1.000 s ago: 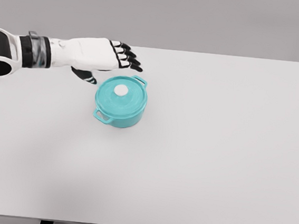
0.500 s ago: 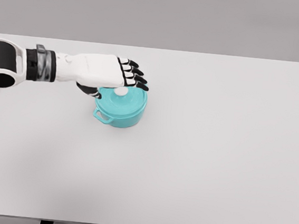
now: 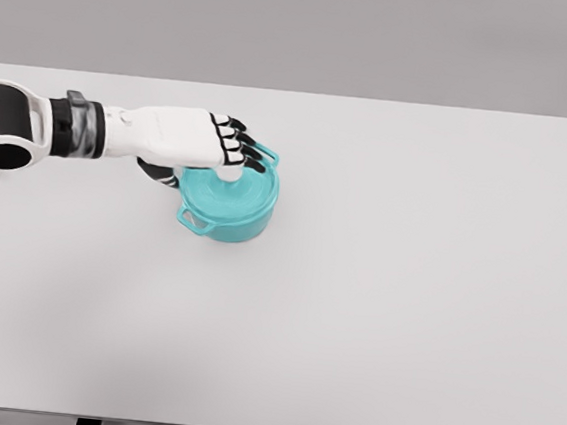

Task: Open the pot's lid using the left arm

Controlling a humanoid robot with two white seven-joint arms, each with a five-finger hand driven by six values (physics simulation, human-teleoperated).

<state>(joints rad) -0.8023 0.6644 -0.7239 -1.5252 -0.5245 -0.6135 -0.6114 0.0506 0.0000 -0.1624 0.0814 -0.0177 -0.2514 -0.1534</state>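
White worktop: left hand is over pot lid by the knob, fingers still extended; lid still seated.

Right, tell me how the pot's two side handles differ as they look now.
The front handle sits at the pot's lower left, nearer the camera, fully in view and clear of the left hand. The back handle sits at the upper right, farther away, right beside the hand's dark fingertips; contact cannot be judged. The front one shows its opening clearly; the back one reads as a thin loop. Both are teal like the pot.
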